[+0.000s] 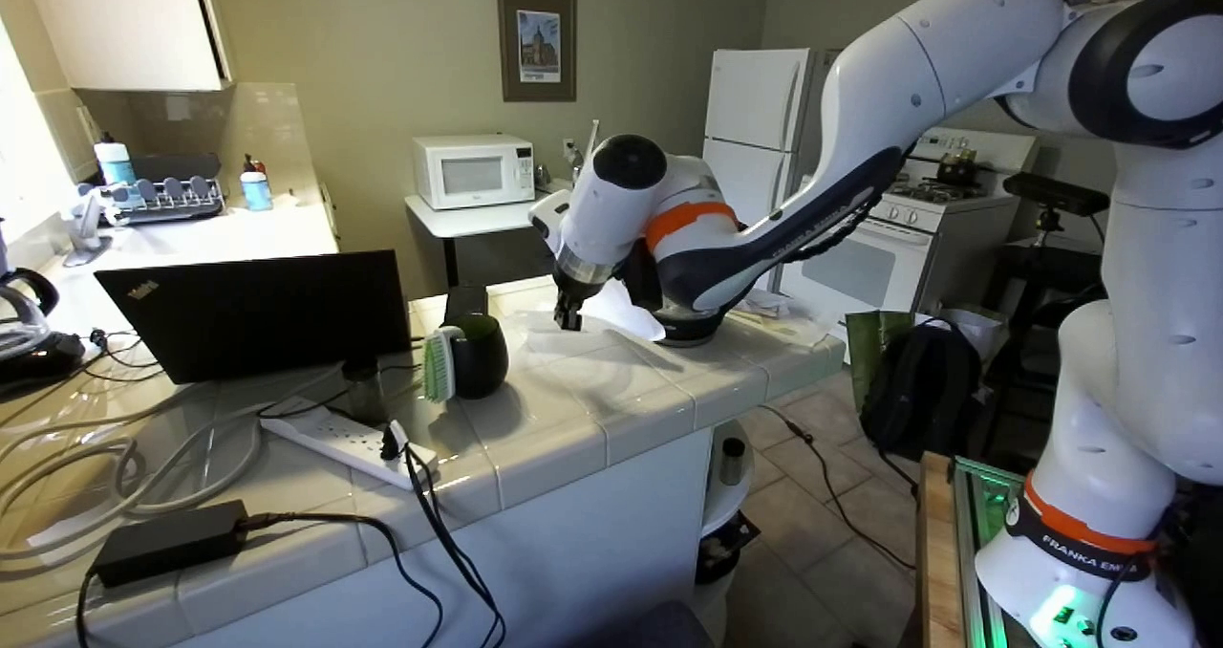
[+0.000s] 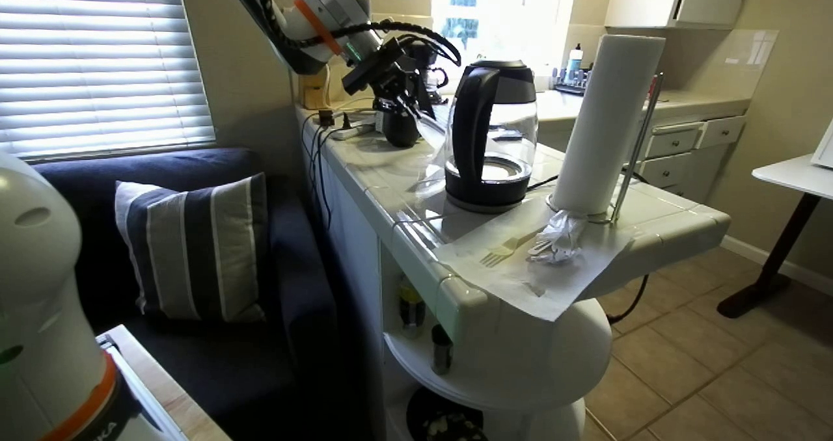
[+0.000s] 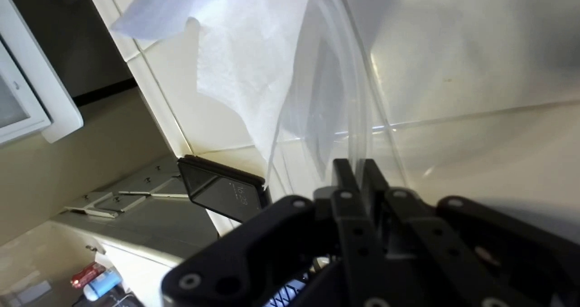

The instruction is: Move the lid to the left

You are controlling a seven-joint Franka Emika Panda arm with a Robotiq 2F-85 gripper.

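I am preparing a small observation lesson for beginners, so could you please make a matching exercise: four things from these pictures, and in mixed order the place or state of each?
Things
1. clear, curved-edged lid
2. tall, white, cylindrical paper roll
3. striped fabric cushion
4. black, rectangular laptop

Places or states
A. standing open
B. on the dark, padded sofa
C. edge held in the black, two-fingered claw
D. on the thin metal holder

Right pairs: 1-C, 2-D, 3-B, 4-A.

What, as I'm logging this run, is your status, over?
Black two-fingered gripper shut on clear, glassy, round-edged lid. Lid slanted, not yet released. Possible obstacle: round black cup, left of the gripper in an exterior view.
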